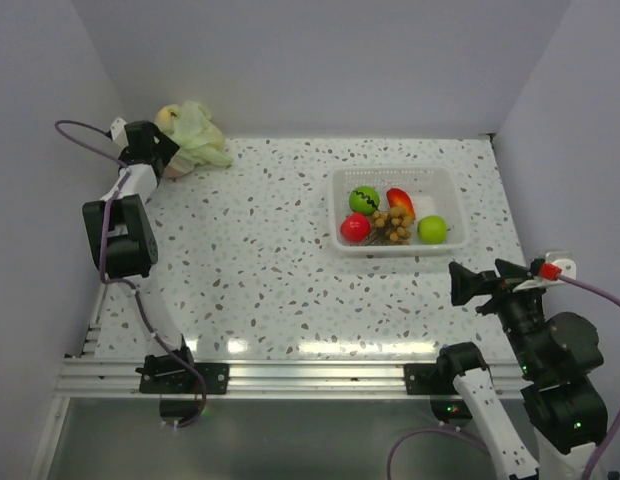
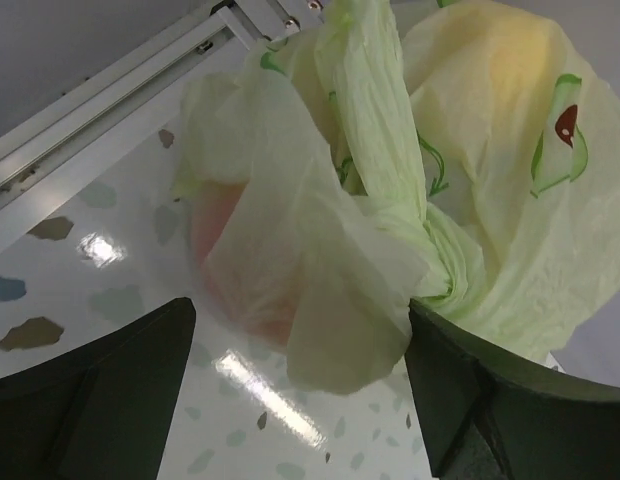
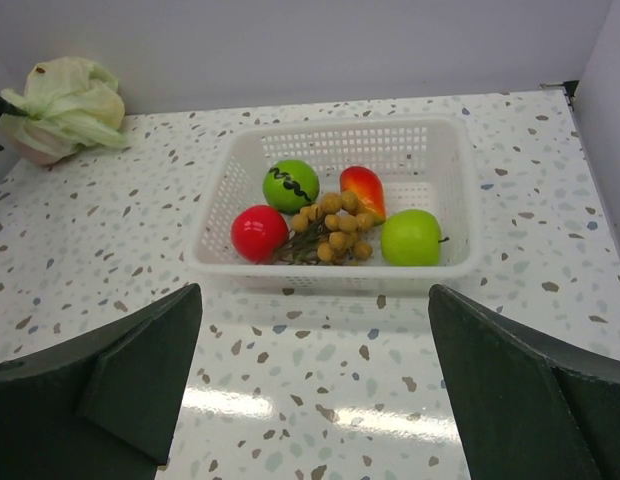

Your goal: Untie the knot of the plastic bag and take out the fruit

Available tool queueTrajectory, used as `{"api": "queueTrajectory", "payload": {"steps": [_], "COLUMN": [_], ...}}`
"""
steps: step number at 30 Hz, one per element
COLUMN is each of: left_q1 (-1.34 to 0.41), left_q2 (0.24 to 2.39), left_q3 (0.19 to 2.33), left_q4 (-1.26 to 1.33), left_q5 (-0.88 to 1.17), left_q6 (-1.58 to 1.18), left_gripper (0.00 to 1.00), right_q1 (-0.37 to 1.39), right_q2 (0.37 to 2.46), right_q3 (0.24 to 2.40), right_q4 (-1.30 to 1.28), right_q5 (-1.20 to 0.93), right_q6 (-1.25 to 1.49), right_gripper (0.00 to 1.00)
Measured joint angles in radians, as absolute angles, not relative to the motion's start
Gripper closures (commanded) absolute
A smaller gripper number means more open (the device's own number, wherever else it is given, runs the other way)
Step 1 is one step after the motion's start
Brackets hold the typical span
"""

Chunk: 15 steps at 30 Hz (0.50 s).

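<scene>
The pale green plastic bag [image 1: 197, 135] lies at the table's far left corner; it also shows in the right wrist view [image 3: 68, 100]. In the left wrist view its twisted knot [image 2: 430, 250] sits just ahead of my right finger [image 2: 510, 400]. A loose flap [image 2: 330, 290] hangs between the jaws without being pinched. Fruit shows only through the plastic: a yellow shape [image 2: 500, 70] and a pink-red shape [image 2: 230, 240]. My left gripper [image 1: 170, 158] [image 2: 300, 400] is open at the bag. My right gripper [image 1: 485, 278] [image 3: 315, 390] is open and empty, near the front right.
A white basket [image 1: 445, 185] [image 3: 460, 150] stands right of centre. It holds a green ball with a zigzag stripe [image 3: 290, 185], a red ball [image 3: 259, 233], a brown berry bunch [image 3: 335, 228], a red-orange fruit [image 3: 363, 190] and a lime green apple [image 3: 411, 237]. Walls close in behind and on both sides.
</scene>
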<state>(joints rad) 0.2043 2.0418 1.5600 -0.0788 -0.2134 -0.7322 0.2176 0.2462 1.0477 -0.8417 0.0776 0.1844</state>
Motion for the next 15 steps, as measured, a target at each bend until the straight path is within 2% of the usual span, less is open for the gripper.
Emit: {"api": "queueTrajectory", "payload": {"steps": [2,3,5,6,7,8,15], "left_q1": [0.216,0.221,0.223,0.223,0.224,0.224,0.222], "left_q2": [2.111,2.138,2.171,2.177,2.178,2.176,2.037], "left_q3": [1.617,1.637,1.66,1.661,1.661,1.654,1.475], "left_q4": [-0.053,-0.044,-0.029,-0.019,-0.019,-0.003,0.094], "left_q5": [-0.192,-0.175,-0.147,-0.134,-0.12,-0.104,0.056], "left_q6": [-0.736,-0.738,-0.74,-0.734,-0.723,-0.713,-0.685], "left_gripper": [0.21,0.38,0.62,0.83,0.94,1.0,1.0], "right_q1": [0.218,0.218,0.218,0.218,0.218,0.218,0.218], "right_q2": [0.25,0.253,0.26,0.267,0.276,0.284,0.384], "right_q3": [1.048,1.048,1.048,1.048,1.049,1.049,1.067], "right_q4": [-0.842,-0.843,-0.843,-0.844,-0.844,-0.845,-0.852], "right_q5": [0.074,0.074,0.068,0.066,0.063,0.061,0.065], "right_q6": [0.187,0.188,0.189,0.189,0.189,0.189,0.19], "right_gripper": [0.01,0.01,0.01,0.01,0.01,0.01,0.01]}}
